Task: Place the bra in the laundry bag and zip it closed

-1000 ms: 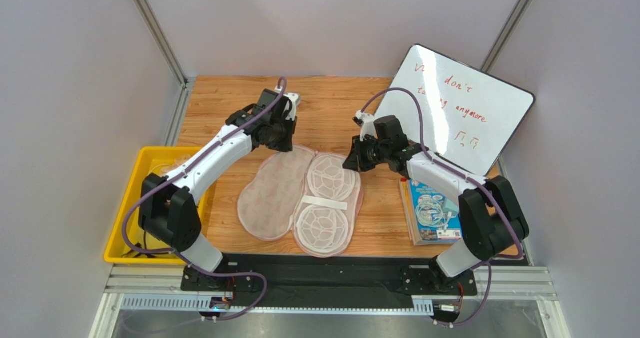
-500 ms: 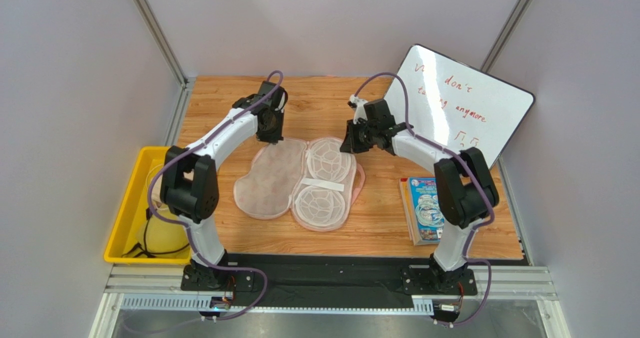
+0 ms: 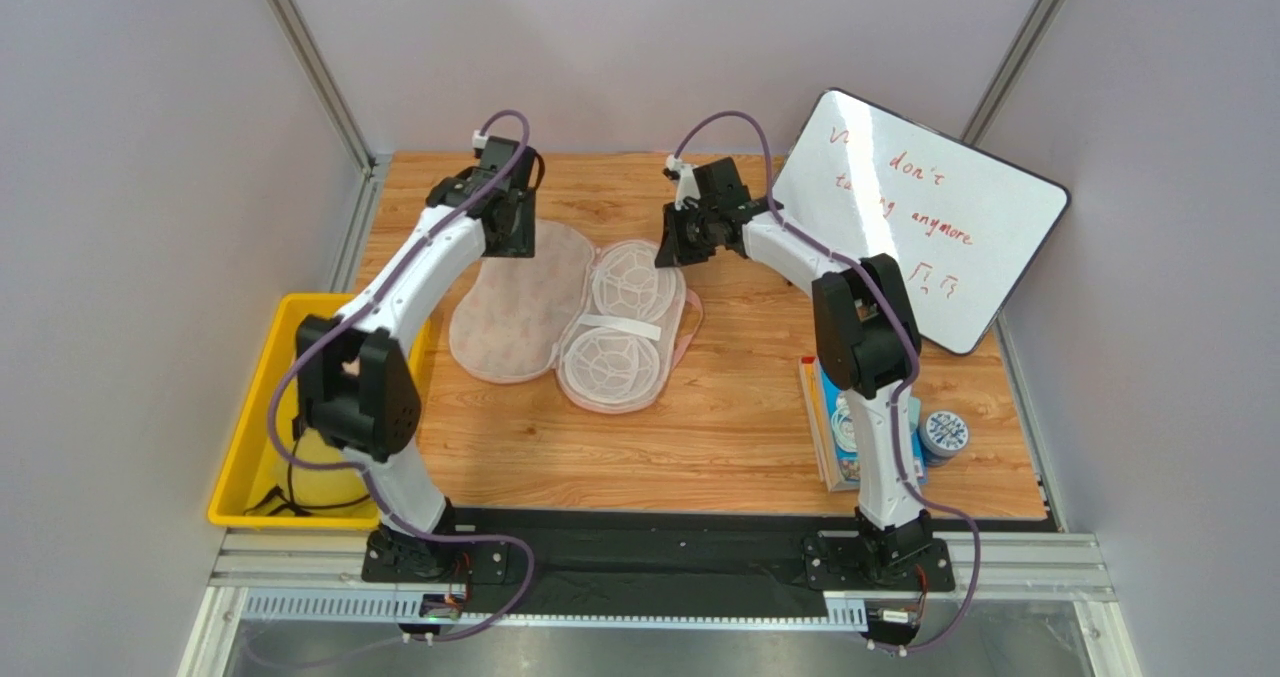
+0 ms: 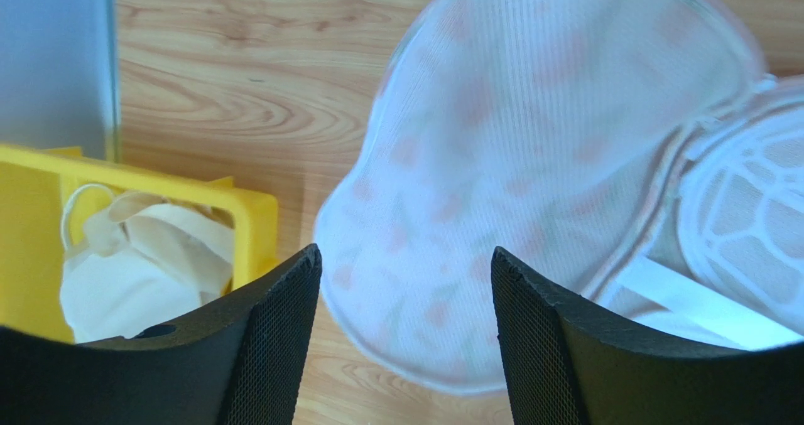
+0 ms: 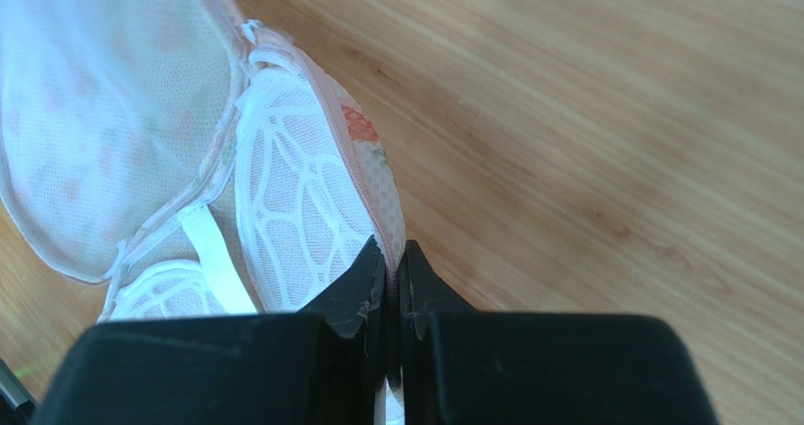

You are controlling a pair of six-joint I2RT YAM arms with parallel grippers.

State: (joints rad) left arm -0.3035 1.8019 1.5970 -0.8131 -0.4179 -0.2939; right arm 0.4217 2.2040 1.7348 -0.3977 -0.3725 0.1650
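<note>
Whiteboard (image 3: pixel 962 235), far right, propped at a tilt: red handwriting in two slanted lines, plus a small mark below them.
First line: a "V"-like stroke at the left end, then "don't".
Second line: starts with "t" and ends in "anymore"; middle letters too small to tell.
Mark under the second line: small red scribble, not legible as letters or numbers.
Book (image 3: pixel 842 440), near right, partly behind the right arm: blue printed cover, wording too small to read.
Round object (image 3: pixel 944 434), just right of the book: printed top face, unreadable.
</note>
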